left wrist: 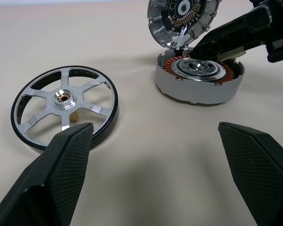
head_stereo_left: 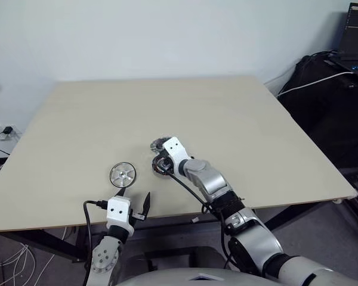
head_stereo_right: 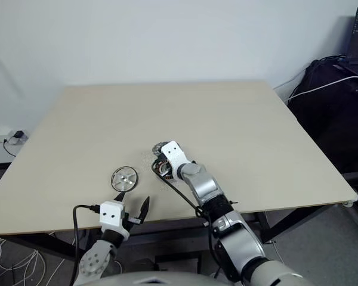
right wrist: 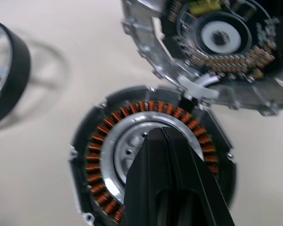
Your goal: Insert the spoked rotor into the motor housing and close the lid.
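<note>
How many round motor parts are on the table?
3. The spoked rotor lies apart, toward the robot's left; the motor housing sits beside it; the lid stands tilted open behind the housing. Smaller ones may be hidden.

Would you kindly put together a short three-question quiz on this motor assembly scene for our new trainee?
1. True or false: the spoked rotor already sits inside the motor housing.
2. Multiple choice: the lid is (A) closed flat on the housing, (B) tilted up open at the housing's far edge, (C) lying under the rotor.
3. Short answer: which gripper is shut with its tips over the housing's silvery centre, and which is open near the rotor?

Key
1. False: the rotor lies on the table, apart from the housing.
2. B.
3. The right gripper is shut over the centre; the left gripper is open, with one finger beside the rotor.
</note>
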Controlling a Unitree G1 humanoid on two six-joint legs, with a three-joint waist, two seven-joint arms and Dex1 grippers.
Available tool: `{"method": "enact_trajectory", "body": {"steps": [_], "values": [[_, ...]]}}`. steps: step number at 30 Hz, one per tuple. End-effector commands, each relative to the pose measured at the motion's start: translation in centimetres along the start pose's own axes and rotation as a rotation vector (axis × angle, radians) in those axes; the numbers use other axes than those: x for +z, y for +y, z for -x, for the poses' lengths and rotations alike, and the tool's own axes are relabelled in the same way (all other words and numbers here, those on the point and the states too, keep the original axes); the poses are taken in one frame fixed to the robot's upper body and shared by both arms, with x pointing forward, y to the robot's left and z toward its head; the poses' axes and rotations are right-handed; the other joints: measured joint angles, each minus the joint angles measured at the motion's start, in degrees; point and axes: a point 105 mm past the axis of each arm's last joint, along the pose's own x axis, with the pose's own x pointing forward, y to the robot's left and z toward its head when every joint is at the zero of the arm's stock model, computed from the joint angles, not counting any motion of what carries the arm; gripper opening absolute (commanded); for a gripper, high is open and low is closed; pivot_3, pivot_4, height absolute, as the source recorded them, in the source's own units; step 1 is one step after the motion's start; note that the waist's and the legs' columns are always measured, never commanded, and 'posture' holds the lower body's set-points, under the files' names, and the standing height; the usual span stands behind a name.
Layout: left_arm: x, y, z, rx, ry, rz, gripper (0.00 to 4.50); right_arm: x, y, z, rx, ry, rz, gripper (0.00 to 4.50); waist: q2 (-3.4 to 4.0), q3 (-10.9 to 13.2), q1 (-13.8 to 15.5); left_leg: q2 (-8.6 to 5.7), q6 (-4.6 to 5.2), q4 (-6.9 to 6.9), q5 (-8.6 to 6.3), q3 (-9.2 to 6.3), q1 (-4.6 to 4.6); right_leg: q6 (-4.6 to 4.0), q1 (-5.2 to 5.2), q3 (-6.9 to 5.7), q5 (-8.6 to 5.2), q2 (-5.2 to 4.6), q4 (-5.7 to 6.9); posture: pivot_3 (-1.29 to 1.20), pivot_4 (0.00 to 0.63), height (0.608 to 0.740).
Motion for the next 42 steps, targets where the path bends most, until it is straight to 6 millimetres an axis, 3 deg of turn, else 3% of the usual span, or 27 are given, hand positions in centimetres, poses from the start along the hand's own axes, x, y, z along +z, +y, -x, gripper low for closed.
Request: {"method": "enact_trajectory", "body": {"steps": [1, 42], "values": [[1.3, 0.0, -0.3, -0.001, -0.053, -0.004, 4.5, 1.3, -0.5, 0.2, -0.021, -0.053, 0.006, 0.01, 0.0, 0.0, 0.0, 0.0, 0.0, 0.0, 0.0, 0.0, 0.0, 0.0, 0.0, 0.0, 0.0, 0.0, 0.0, 0.0, 0.0, 0.74], [1.1, -0.2, -0.1, -0.007, -0.043, 0.006, 4.5, 0.3, 1.0, 0.0, 0.028, -0.026, 0.006, 0.01, 0.0, 0.0, -0.1, 0.01, 0.0, 0.0, 0.0, 0.0, 0.02, 0.0, 0.01, 0.0, 0.0, 0.0, 0.01, 0.0, 0.0, 0.74]]}}
